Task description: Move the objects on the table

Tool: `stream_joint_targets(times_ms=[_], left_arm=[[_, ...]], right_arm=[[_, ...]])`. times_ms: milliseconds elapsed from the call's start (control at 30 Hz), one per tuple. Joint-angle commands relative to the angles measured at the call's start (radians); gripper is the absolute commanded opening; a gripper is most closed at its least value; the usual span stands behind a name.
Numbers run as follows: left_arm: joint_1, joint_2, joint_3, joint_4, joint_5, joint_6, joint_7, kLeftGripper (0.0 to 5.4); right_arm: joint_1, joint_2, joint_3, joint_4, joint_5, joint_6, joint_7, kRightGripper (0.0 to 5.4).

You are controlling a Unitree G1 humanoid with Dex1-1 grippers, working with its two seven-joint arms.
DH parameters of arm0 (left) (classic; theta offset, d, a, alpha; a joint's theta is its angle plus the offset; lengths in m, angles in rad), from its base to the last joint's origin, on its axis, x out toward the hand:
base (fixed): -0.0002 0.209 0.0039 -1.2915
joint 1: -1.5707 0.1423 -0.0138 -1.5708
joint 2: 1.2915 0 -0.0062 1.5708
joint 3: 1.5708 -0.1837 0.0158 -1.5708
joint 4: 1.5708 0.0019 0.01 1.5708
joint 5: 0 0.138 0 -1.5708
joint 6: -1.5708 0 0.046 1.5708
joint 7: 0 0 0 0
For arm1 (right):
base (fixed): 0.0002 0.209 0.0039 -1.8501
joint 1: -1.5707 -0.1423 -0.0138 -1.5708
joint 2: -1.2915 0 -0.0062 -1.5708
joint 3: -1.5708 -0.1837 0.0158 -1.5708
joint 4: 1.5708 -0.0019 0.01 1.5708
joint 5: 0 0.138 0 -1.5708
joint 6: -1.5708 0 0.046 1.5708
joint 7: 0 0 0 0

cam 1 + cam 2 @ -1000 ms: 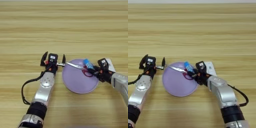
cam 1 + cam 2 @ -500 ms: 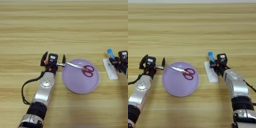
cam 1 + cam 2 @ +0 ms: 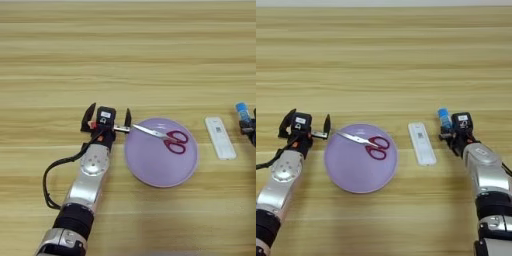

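- While the right gripper (image 3: 448, 131) sits clamped on the upright glue stick (image 3: 444, 119), right of the white strip (image 3: 422, 143), the left gripper (image 3: 106, 119) is spread wide.
- Scissors (image 3: 162, 138) lie on the plate (image 3: 155, 170), blades pointing at the left gripper, so it's nearer.

Left tool (image 3: 106, 118) spread, right tool (image 3: 451, 131) clamped

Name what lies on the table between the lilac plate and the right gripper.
A flat white strip-shaped item lies on the table between the lilac plate and the right gripper, which holds the blue glue stick. The right eye view shows it best.
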Motion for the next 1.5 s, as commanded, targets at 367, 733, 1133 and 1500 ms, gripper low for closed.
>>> stream_joint_targets(times_ms=[367,733,1133,1500], left_arm=[[-0.004,-0.003,-0.002,-0.003,0.007,0.011,0.008,5.4],[-0.005,-0.001,-0.001,-0.003,0.006,0.011,0.006,5.4],[-0.001,0.0,-0.001,-0.012,0.006,0.014,0.005,5.4],[0.001,0.002,0.0,-0.014,0.005,0.015,0.004,5.4]], right_arm=[[-0.078,-0.005,0.045,0.163,-0.039,-0.02,0.053,1.4],[-0.089,-0.004,0.049,0.185,-0.045,-0.034,0.055,1.78],[-0.084,-0.001,0.046,0.176,-0.041,-0.05,0.051,3.06],[-0.081,0.011,0.005,0.148,0.0,-0.075,0.045,4.09]])
